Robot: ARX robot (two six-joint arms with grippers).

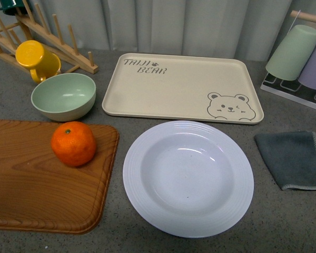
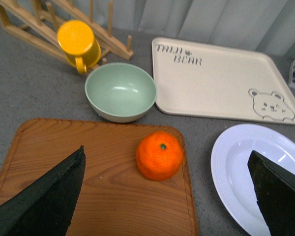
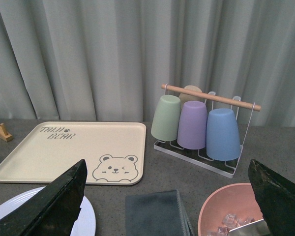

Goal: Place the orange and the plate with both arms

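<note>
Left claw (image 2: 166, 151): the jaws stand wide apart with nothing between them. It hangs over the board (image 1: 31, 174), lined up on the orange.
Orange (image 1: 73, 143): it sits on the board near the far right corner, stem mark up, with nothing touching it.
Plate (image 1: 188, 177): it lies flat on the worktop (image 1: 284, 221) by the front edge, just right of the board and just in front of the tray (image 1: 179, 89). It holds nothing.
Right claw (image 3: 167, 162): the jaws are wide apart and hold nothing. It hangs over the worktop's right side, and only the plate's rim shows at the edge of its view.
Done: nothing yet, by the look of it; neither thing is gripped or lifted.
Left: both grasps and both placings. The left arm seems set for the orange and the right for the plate. Where they should go is not shown, though the bare tray is a likely spot.
</note>
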